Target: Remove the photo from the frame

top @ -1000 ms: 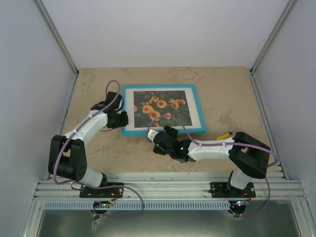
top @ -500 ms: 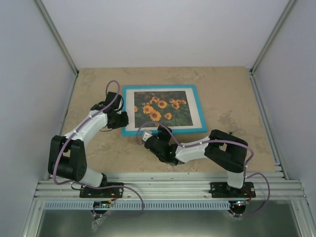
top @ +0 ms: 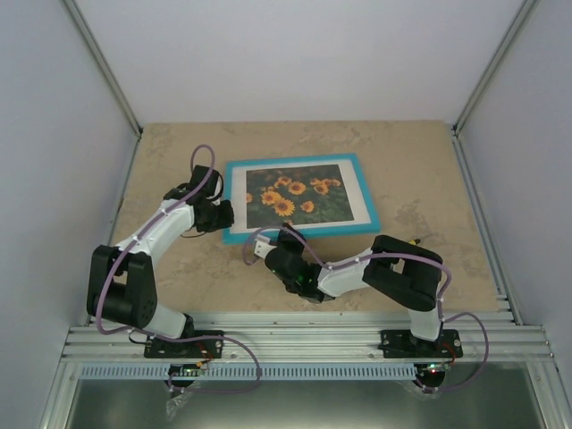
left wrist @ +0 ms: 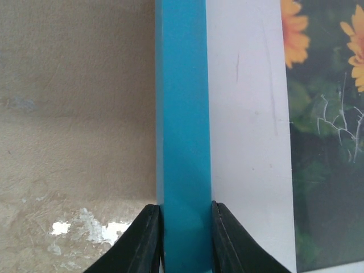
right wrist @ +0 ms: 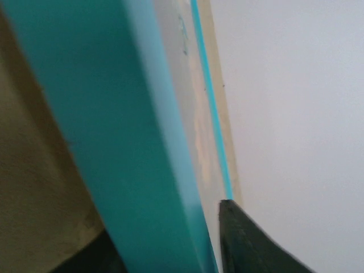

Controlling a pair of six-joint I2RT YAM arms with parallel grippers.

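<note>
The beige tabletop (top: 429,179) fills the floor of the white-walled cell. The two arms reach in from its near edge. The left arm (top: 156,228) bends toward the far left, and the right arm (top: 357,268) folds across to the left in front of its base.

The frame (left wrist: 182,114) lies face up in the middle of the far half, turned a little out of square with the tabletop. Inside it is a white mat (left wrist: 244,114), and inside the mat is the photo (top: 299,197) of sunflowers, which is in the frame and not taken out.

The left pincer (left wrist: 185,213) is narrow and holds the left rail of the frame, one finger pressed on each side of the blue bar. The right pincer (right wrist: 165,244) is at the near rail, a little left of its middle. It is closing around this rail, with the turquoise edge between its two dark fingers (right wrist: 244,244).
</note>
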